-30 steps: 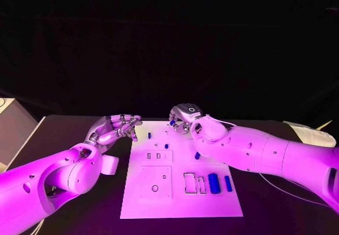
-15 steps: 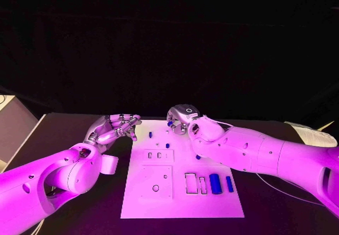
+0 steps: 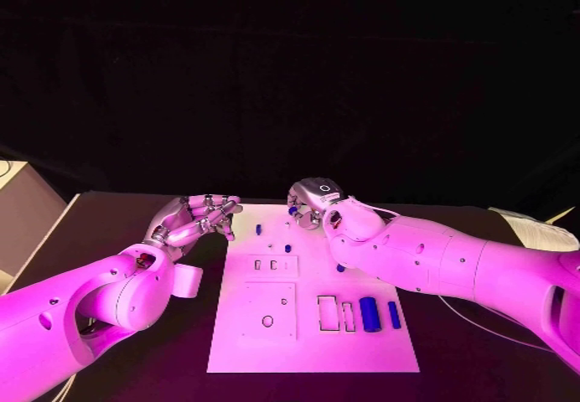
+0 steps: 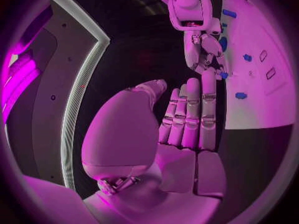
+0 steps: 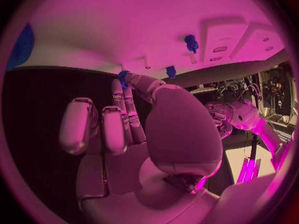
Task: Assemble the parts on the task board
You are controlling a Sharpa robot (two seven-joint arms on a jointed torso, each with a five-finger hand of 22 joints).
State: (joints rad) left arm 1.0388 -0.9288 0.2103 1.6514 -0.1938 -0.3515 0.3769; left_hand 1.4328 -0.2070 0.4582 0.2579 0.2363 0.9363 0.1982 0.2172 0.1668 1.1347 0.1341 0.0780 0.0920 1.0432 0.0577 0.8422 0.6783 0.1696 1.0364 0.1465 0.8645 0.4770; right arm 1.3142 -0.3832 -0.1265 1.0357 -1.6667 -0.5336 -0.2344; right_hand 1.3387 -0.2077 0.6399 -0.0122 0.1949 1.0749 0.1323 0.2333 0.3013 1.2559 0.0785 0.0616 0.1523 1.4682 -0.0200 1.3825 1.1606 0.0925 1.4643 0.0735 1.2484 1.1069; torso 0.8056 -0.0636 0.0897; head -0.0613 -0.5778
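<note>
White task board (image 3: 312, 335): you have it lying flat in the middle of the black table (image 3: 484, 335), its long axis running away from the robot.

Blue parts, near end of the board: two bars, a wide one (image 3: 369, 314) and a slim one (image 3: 394, 315), lie side by side, both with long axes pointing away from the robot, just beside two empty rectangular slots.

Blue parts, far end: a small peg (image 3: 257, 229) stands upright; another small piece (image 3: 287, 248) sits near it, toward the board's middle. A further piece (image 3: 341, 268) shows at the edge of the right forearm.

Right hand (image 3: 311, 205): you see it above the board's far end, fingers pointing down. In the right wrist view, a small blue part (image 5: 123, 78) is pinched at the fingertips, the remaining fingers loosely curled.

Left hand (image 3: 199, 218): held off the board's far left corner, fingers bent inward and close together, holding nothing, touching nothing.
</note>
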